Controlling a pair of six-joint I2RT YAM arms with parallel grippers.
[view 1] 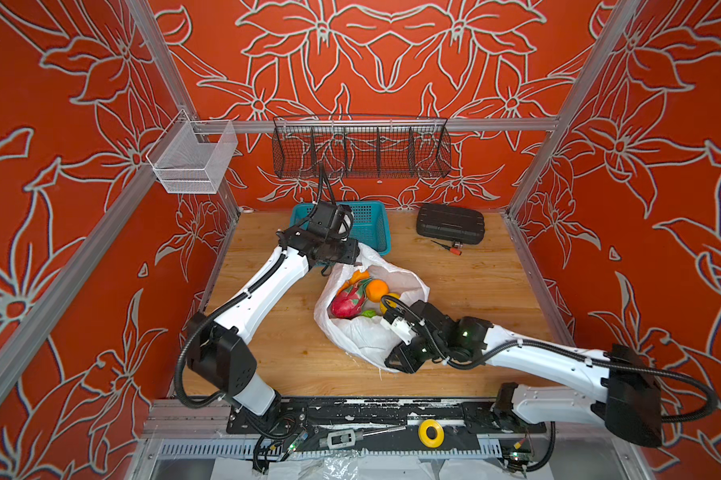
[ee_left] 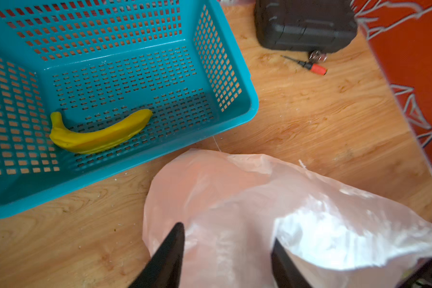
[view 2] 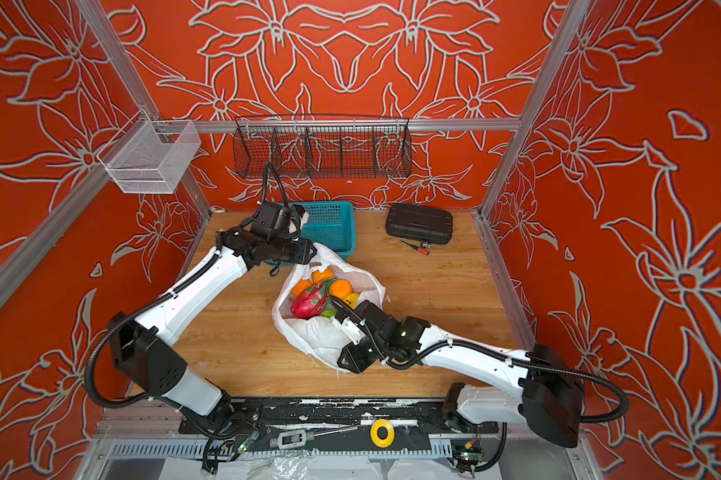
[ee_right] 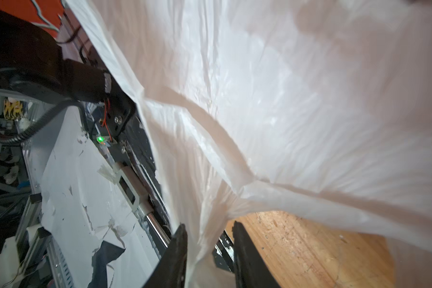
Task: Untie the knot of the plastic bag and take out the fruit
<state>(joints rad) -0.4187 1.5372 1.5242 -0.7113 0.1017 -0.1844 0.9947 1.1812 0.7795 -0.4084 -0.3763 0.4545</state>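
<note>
Both our left gripper [ee_left: 227, 233] and right gripper [ee_right: 209, 224] straddle edges of the bag [view 1: 359, 336], jaws parted; fruit [view 1: 348, 301] sits inside the bag.

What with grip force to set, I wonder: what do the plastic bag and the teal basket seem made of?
The plastic bag looks like thin translucent white film, glossy: it crinkles, catches highlights and lets colour through. The basket seems rigid moulded plastic, teal, smooth with a slight sheen: even perforated walls, thick rounded rim.
</note>
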